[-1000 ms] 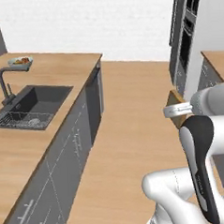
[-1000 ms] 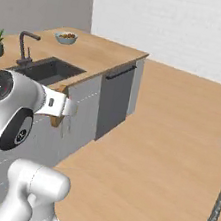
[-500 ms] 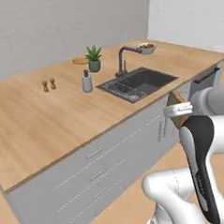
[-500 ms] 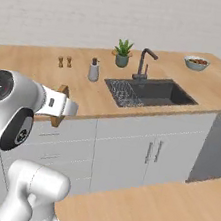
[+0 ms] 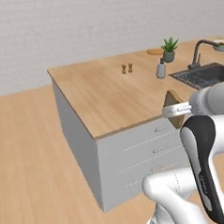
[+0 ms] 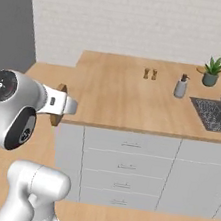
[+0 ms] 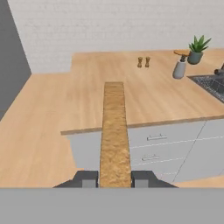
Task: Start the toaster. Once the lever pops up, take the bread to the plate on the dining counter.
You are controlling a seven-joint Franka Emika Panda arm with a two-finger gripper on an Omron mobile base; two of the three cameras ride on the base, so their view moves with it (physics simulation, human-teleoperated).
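Note:
My gripper (image 7: 114, 179) is shut on the bread (image 7: 114, 131), a thin tan slice that I see edge-on running up from between the fingertips. From the base the bread (image 5: 172, 100) (image 6: 58, 107) sticks out of the hand, held in the air just in front of the near edge of the dining counter (image 5: 108, 93) (image 6: 116, 94). The plate (image 5: 155, 51) (image 7: 180, 53), flat and tan, lies at the counter's far side beside a potted plant. The toaster is out of view.
On the counter stand a potted plant (image 5: 169, 48), a soap bottle (image 5: 161, 69), two small shakers (image 5: 126, 68) and a dark inset sink (image 5: 206, 75) with a faucet (image 5: 197, 52). Drawers line the counter's front. Open wood floor lies to the left.
The whole picture has swept along the counter as the base moved: its left end and the floor beyond now show. The bread stays in the shut gripper.

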